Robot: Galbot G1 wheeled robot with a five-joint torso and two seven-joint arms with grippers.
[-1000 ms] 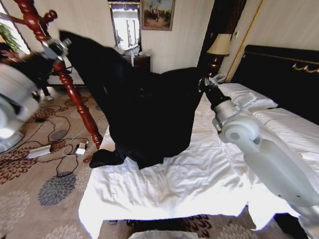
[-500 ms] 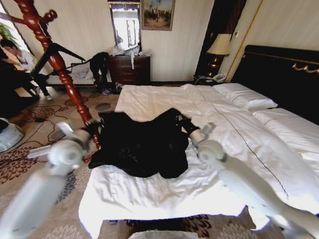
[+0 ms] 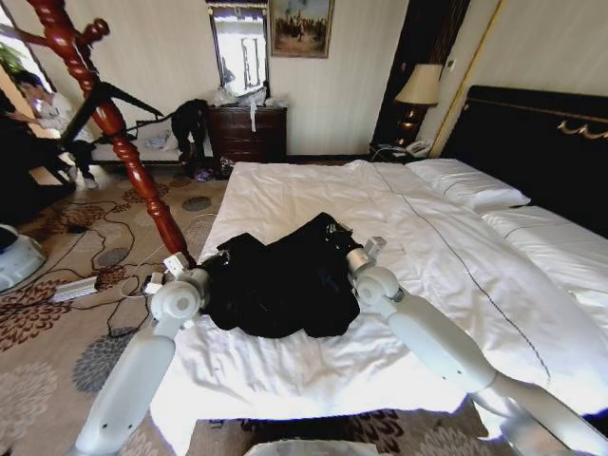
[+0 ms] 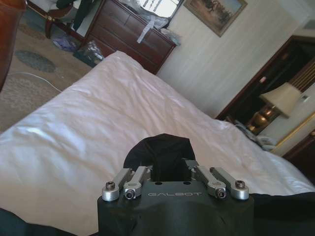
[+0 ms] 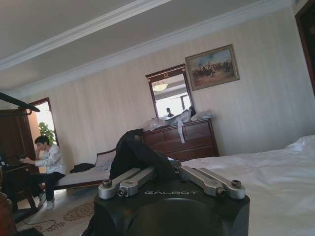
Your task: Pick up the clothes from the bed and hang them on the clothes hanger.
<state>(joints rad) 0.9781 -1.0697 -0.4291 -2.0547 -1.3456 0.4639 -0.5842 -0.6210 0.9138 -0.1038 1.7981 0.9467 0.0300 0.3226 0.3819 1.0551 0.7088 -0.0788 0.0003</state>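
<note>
Now the left gripper [image 3: 211, 262] opens at the left edge of the black clothes [image 3: 280, 285], a crumpled heap lying crosswise near the foot of the bed [image 3: 313, 366], and the right gripper [image 3: 340, 239], arm stretched forward, nips the right edge.

Soft matt black cloth clothes [image 3: 280, 285], smooth white cloth bed [image 3: 446, 256], glossy red-brown wood clothes hanger [image 3: 114, 123].

Head view overlooks the bed [image 3: 313, 380]; both wrist views skim it, facing the dresser [image 4: 129, 40].
</note>
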